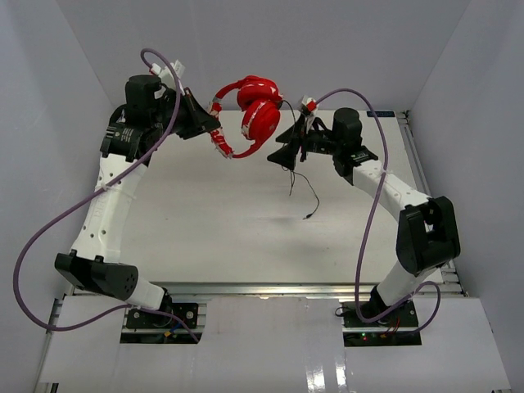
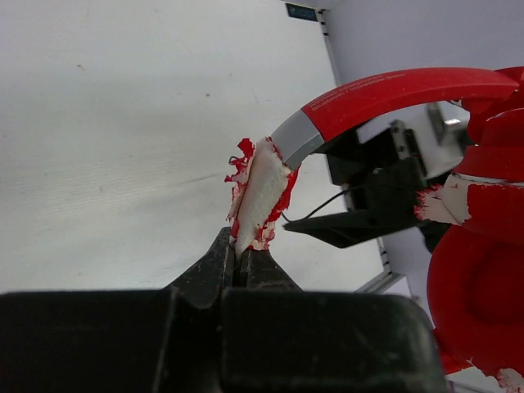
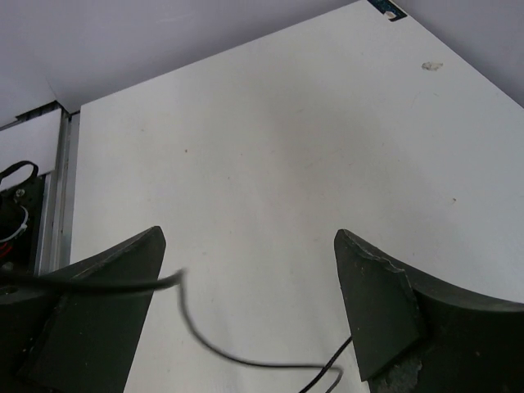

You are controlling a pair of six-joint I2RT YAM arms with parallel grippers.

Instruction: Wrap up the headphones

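Observation:
The red headphones (image 1: pixel 258 110) hang in the air above the far part of the table. My left gripper (image 1: pixel 216 129) is shut on the torn white-and-red pad at the middle of the headband (image 2: pixel 258 192); the jaws (image 2: pixel 240 250) pinch its lower tip. The red headband (image 2: pixel 393 92) arches right to an earcup (image 2: pixel 475 286). The thin black cord (image 1: pixel 296 178) dangles down to the jack plug (image 1: pixel 306 217) near the table. My right gripper (image 1: pixel 284 147) is open beside the earcups, and the cord (image 3: pixel 246 362) loops across between its fingers (image 3: pixel 250 237), draped over the left finger (image 3: pixel 98 315).
Thick purple cables (image 1: pixel 49 237) loop along both arms. The white table (image 1: pixel 221 221) has metal rails at its right edge (image 1: pixel 413 155) and near edge. Grey walls enclose the left, back and right sides.

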